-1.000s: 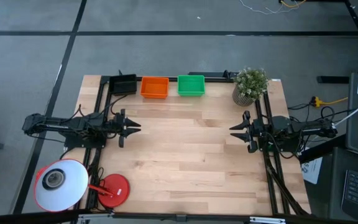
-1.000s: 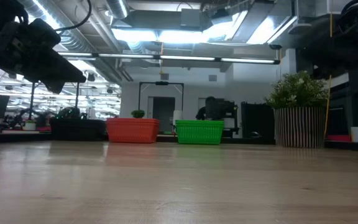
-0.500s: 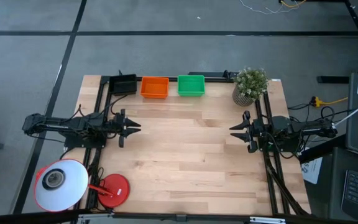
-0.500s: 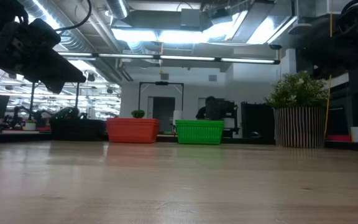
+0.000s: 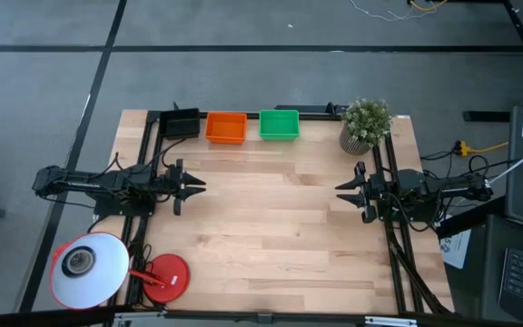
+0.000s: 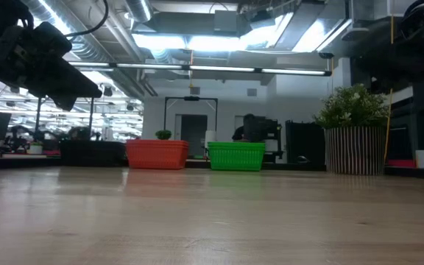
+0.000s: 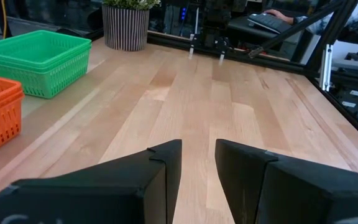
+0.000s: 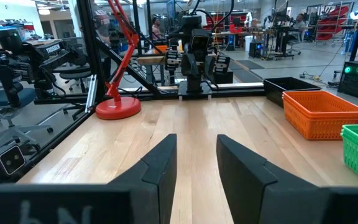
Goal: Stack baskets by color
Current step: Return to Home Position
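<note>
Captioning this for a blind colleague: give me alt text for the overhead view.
The black baskets, orange baskets and green baskets line the table's far edge, left of a potted plant. The left gripper and right gripper face each other, open and empty.

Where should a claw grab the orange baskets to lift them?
Probably the orange baskets by the long wall facing the bare table, pinched from above, one finger inside: the top is open, the rim thin, and black baskets and green baskets flank the short sides.

Bright, even light from ceiling strip lamps point(image 6: 223, 40), soft sheen on the wooden table point(image 6: 212, 217).
</note>
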